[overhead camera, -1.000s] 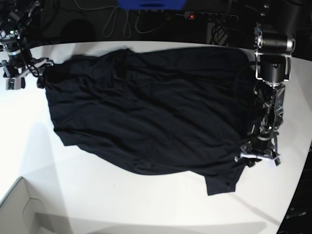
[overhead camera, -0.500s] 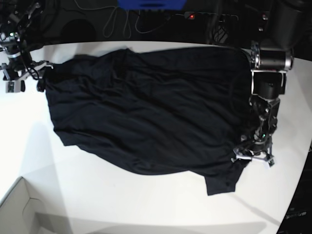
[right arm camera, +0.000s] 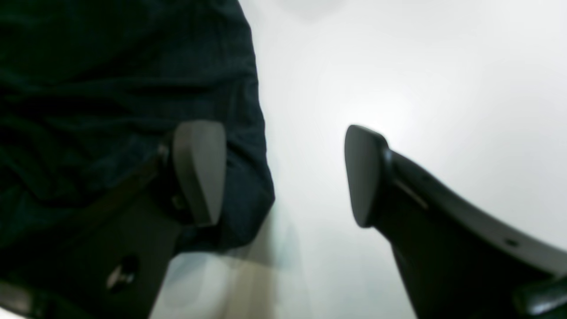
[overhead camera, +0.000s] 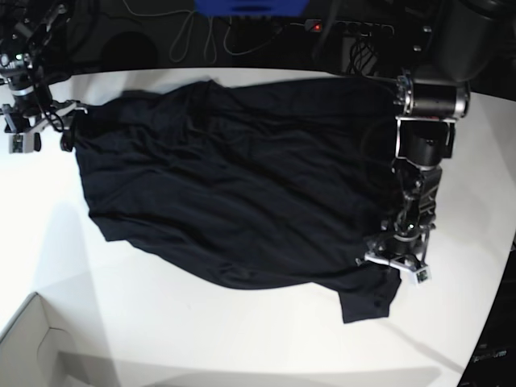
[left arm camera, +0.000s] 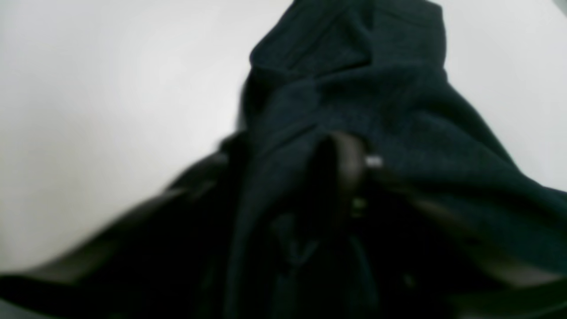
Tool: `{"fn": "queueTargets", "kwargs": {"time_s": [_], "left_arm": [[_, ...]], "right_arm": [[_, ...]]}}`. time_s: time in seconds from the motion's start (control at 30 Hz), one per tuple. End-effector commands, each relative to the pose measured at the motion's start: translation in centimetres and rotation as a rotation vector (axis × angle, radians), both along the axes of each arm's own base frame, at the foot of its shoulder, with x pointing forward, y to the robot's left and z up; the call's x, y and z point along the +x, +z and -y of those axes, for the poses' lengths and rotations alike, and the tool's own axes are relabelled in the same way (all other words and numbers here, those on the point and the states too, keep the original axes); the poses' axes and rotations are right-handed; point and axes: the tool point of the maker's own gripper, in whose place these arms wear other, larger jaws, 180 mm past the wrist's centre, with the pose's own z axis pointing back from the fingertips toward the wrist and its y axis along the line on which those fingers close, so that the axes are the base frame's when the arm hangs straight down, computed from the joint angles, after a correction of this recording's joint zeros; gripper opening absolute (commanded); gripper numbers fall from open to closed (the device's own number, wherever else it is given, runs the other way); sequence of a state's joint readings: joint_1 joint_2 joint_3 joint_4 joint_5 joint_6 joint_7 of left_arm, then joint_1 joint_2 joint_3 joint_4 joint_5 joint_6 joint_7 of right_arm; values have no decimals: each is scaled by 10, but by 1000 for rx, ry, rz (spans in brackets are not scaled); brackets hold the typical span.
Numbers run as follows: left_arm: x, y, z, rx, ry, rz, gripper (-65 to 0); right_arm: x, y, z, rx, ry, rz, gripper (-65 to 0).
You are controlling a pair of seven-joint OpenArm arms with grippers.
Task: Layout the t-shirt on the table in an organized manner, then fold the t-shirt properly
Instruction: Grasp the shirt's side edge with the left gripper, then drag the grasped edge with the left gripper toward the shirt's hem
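Note:
The black t-shirt (overhead camera: 242,185) lies spread and wrinkly across the white table (overhead camera: 201,339), with one sleeve (overhead camera: 367,302) sticking out at the lower right. My left gripper (overhead camera: 393,262) is down on the shirt's right side. In the left wrist view it (left arm camera: 341,164) is closing on a bunched fold of the shirt (left arm camera: 354,88), though the view is blurred. My right gripper (overhead camera: 36,133) is at the shirt's far left corner. In the right wrist view it (right arm camera: 283,177) is open, one finger (right arm camera: 199,168) over the shirt's edge (right arm camera: 110,66) and the other over bare table (right arm camera: 421,66).
A white box corner (overhead camera: 32,347) stands at the bottom left. Cables, a blue object (overhead camera: 250,6) and a power strip (overhead camera: 347,27) lie behind the table's far edge. The table's curved edge (overhead camera: 500,266) runs close to the right of my left arm.
My left gripper and arm have moved left, from the shirt's right edge in over the fabric. The right gripper has stayed almost still at the left corner.

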State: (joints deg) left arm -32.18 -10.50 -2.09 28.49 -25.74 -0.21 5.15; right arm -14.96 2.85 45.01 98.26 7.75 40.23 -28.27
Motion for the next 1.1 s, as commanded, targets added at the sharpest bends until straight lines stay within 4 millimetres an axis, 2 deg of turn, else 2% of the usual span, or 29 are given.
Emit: {"fn": "queueTargets", "kwargs": {"time_s": [0.0,0.07,0.17,0.2,0.27,0.37,0.47,0.57,0.8,0.9,1.07], "left_arm": [[10,14,-2,-2,0,27,-511],[11,15,-5,-2,4,31,-650],[15,27,-5,5,-3,66,-636],[15,31,-4,6,-7,83,-650],[15,46,1,12,-25,135,-650],[4,73,-8,18,-10,236,-650],[-9,97,-6,27,-16,319,-650],[-28,109,-3,44,-33,362,-650],[-66,104,8,56,-69,365,-650],[-81,103,-1,61,-46,363,-650],[-105,80,-7,57,-26,306,-649]], "right_arm": [[5,13,6,-19,-2,48,-224],[6,13,5,-18,1,48,-224],[6,13,5,-18,2,47,-224],[6,13,5,-18,2,47,-224],[6,13,5,-18,2,47,-224],[7,14,5,-19,3,49,-224],[7,14,5,-19,3,50,-224],[7,14,5,-19,3,50,-224],[7,14,4,-19,5,50,-224],[12,17,4,-19,4,64,-224],[13,18,4,-20,5,67,-223]]}}
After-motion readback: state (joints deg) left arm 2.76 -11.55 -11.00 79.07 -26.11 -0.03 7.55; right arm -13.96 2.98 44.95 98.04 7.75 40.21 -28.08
